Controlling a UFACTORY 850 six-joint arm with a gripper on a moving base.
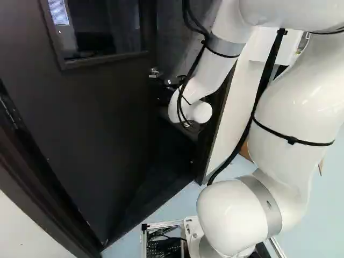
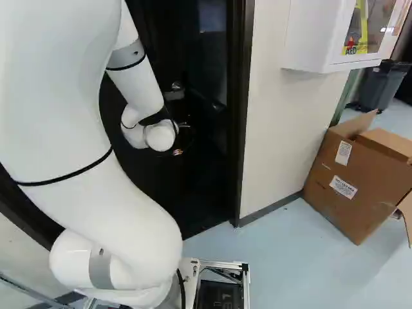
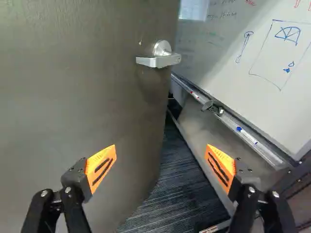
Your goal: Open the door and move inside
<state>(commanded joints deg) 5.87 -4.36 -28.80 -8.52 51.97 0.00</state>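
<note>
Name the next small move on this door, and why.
Probably ease the open gripper forward against the door to swing it wider: it stands ajar, its handle sits ahead, ungripped, and carpet shows past its edge.

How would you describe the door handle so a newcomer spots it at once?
In the wrist view, find the large dark door, standing ajar. Near its free edge is the handle: a short silver lever on a round base, unlike the long metal tray under the whiteboard beyond.

Matt dark door (image 3: 73, 97); smooth metal handle (image 3: 163, 57); glossy whiteboard (image 3: 252, 53); ribbed cloth-like carpet (image 3: 170, 184); brown cardboard box (image 2: 357, 180)
</note>
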